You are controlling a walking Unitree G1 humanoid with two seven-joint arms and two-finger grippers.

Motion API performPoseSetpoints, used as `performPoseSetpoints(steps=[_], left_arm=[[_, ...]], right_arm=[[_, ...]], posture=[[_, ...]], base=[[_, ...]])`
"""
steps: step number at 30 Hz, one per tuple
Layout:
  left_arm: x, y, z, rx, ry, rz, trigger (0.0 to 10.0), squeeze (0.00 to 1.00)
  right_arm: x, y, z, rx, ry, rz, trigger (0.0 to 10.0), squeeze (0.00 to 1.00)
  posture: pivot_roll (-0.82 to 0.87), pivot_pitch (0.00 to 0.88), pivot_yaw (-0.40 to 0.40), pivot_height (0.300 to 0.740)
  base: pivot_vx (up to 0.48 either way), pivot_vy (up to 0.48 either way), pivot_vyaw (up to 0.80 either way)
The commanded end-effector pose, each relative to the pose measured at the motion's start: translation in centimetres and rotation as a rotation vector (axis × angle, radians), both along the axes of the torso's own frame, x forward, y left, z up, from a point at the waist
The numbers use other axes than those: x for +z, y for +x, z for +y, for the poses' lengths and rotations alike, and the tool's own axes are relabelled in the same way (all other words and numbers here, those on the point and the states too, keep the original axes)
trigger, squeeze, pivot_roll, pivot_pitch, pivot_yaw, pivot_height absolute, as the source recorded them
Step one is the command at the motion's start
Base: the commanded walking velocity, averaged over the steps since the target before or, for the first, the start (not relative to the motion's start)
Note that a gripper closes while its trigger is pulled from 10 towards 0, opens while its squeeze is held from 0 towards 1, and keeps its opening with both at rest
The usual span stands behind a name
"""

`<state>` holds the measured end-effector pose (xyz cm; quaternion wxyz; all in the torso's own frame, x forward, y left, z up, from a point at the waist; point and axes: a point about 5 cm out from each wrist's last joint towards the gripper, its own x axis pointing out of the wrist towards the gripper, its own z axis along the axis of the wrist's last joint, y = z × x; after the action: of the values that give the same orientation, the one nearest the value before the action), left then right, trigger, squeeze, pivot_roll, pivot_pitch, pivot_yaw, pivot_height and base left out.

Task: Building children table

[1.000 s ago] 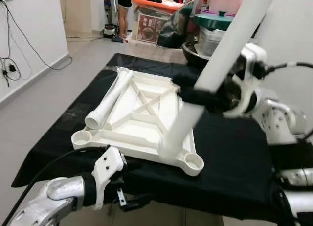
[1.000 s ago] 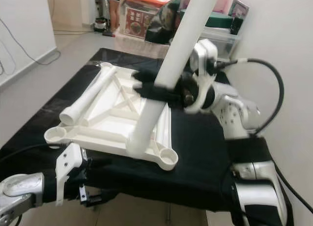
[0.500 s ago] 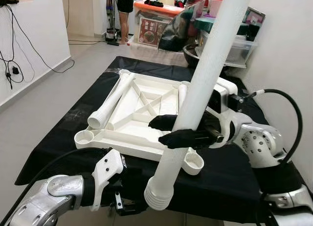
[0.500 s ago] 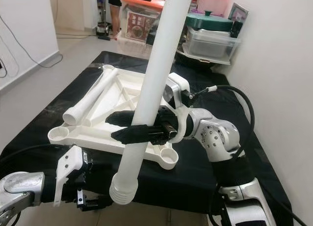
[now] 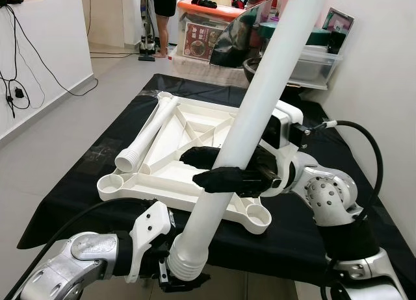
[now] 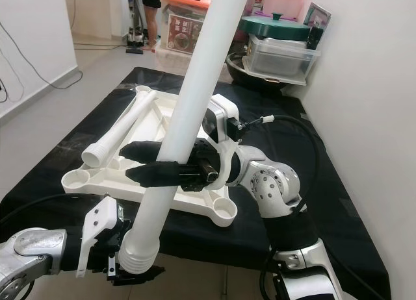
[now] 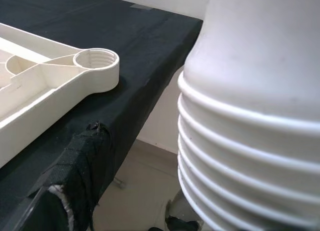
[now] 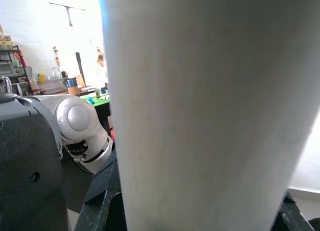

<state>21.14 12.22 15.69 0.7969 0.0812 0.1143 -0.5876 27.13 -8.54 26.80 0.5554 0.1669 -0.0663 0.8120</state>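
Note:
The white table top (image 5: 149, 189) lies upside down on the black-covered table (image 5: 305, 228), with threaded sockets at its corners (image 5: 259, 214). One white leg (image 5: 151, 132) rests along its left side. My right gripper (image 5: 214, 167) is shut on a second long white leg (image 5: 260, 99), held tilted above the near right corner. Its ribbed threaded end (image 5: 188, 261) hangs below the table's front edge, right against my left gripper (image 5: 170, 274). The left wrist view has that ribbed end (image 7: 240, 156) up close, beside a corner socket (image 7: 97, 58).
A white wall with hanging cables (image 5: 13, 86) runs along the left, with open floor beside the table. Behind the table stand stacked storage boxes (image 5: 312, 53) and a person (image 5: 166, 1). A wall closes in the right side.
The right gripper has swung the leg so its threaded end dropped further and moved left, down to the left gripper at the table's front edge.

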Motion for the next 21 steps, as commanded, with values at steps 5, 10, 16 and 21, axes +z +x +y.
performPoseSetpoints(steps=[5, 10, 16, 21], left_arm=[[0.6, -0.2, -0.7, -0.056, -0.021, -0.021, 10.0, 0.0], [0.6, -0.3, -0.6, -0.059, -0.02, -0.023, 10.0, 0.0], [0.5, -0.4, -0.4, -0.05, -0.012, -0.023, 10.0, 0.0], [0.3, -0.1, -0.2, -0.029, -0.011, -0.03, 10.0, 0.0]], right_arm=[[-0.2, 1.1, -0.6, -0.074, -0.029, -0.012, 0.0, 0.0], [-0.2, 2.0, -1.4, -0.132, -0.044, -0.016, 0.0, 0.0], [-0.1, 2.6, -2.3, -0.159, -0.047, -0.01, 0.0, 0.0], [-0.4, 2.1, -2.2, -0.141, -0.051, -0.002, 0.0, 0.0]], posture=[[0.1, 0.0, -0.135, 0.74], [0.1, 0.0, -0.137, 0.74], [0.1, 0.0, -0.141, 0.74], [0.1, 0.0, -0.137, 0.74]], base=[[0.0, 0.0, 0.0], [0.0, 0.0, 0.0], [0.0, 0.0, 0.0], [0.0, 0.0, 0.0]])
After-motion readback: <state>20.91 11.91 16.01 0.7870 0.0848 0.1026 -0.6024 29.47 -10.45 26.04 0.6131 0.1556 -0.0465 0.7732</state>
